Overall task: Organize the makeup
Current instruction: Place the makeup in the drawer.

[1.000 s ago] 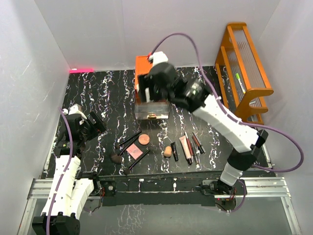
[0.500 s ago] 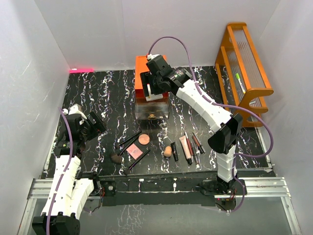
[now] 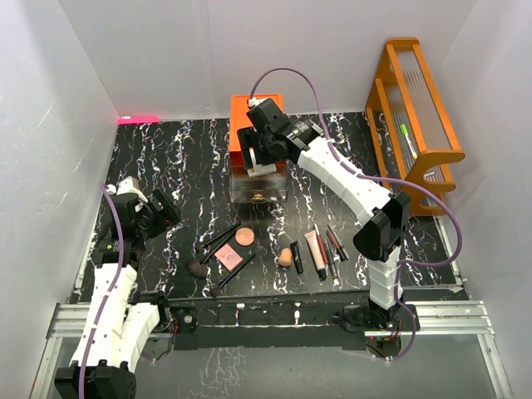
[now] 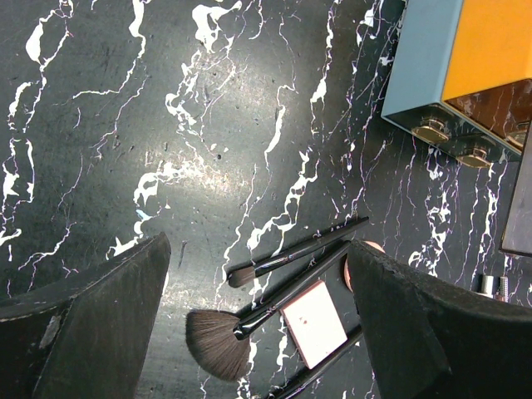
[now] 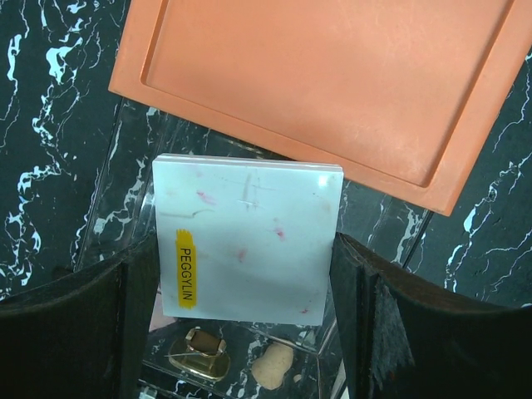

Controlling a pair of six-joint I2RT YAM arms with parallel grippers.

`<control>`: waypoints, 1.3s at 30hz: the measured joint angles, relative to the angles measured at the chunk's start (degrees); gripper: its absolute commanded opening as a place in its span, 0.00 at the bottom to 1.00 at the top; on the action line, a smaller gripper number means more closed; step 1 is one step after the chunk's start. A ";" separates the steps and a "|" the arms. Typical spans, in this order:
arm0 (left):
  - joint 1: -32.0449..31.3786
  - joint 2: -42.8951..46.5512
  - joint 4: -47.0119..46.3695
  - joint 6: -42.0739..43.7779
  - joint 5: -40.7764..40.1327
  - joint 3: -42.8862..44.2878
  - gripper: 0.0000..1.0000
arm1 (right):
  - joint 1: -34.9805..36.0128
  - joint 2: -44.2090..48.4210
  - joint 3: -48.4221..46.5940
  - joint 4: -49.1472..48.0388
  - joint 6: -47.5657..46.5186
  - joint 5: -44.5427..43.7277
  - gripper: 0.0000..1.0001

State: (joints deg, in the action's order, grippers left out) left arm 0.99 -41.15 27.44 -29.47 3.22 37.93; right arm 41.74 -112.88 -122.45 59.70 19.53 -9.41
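Over the orange drawer chest (image 5: 332, 83) and its open clear drawer (image 3: 259, 195), clamped flat across two opposite edges by the right gripper (image 5: 243, 249): the pale square palette (image 5: 249, 216), poised just above the drawer. Looks light, stiff and slick-faced, probably easy to crack if dropped, so best pinched on the side edges and kept level. Off to the side, spread wide and empty over the table (image 4: 125, 125), the left gripper (image 4: 258, 245), with the brushes (image 4: 218, 342) and pink palette (image 4: 314, 324) beneath.
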 measured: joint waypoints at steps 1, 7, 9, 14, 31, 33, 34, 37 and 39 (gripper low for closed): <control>0.00 0.00 0.02 0.00 0.00 0.00 0.86 | 0.00 0.00 0.00 -0.04 0.00 -0.02 0.33; 0.00 0.00 0.00 0.00 0.20 0.00 0.86 | 0.02 -0.22 0.00 -0.15 0.00 0.00 0.33; 0.00 0.00 0.00 0.00 0.22 0.00 0.86 | 0.15 -0.24 0.02 -0.26 0.02 0.00 0.33; 0.00 0.00 -0.02 0.00 0.26 0.00 0.86 | 1.03 -0.24 0.57 -1.03 0.04 -0.26 0.33; 0.00 0.00 -0.07 0.00 0.44 0.00 0.86 | 3.85 -1.55 3.26 0.00 0.31 -3.13 0.38; 0.00 0.00 -0.11 0.00 0.44 0.00 0.86 | 3.85 -2.25 3.19 0.02 0.31 -4.00 0.39; 0.00 0.00 -0.15 0.00 0.44 0.00 0.86 | 3.87 -2.64 2.99 0.13 0.28 -4.33 0.39; 0.00 0.00 -0.17 0.00 0.48 0.00 0.86 | 3.85 -4.52 1.68 0.24 0.28 -5.38 0.40; 0.00 0.00 -0.17 0.00 0.55 0.00 0.86 | 3.85 -5.75 0.83 0.22 0.28 -5.97 0.42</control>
State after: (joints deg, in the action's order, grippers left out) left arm 0.99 -41.15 27.27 -29.47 3.77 37.93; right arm 45.58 -118.63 -121.62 59.92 19.81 -15.38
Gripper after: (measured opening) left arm 0.864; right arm 0.744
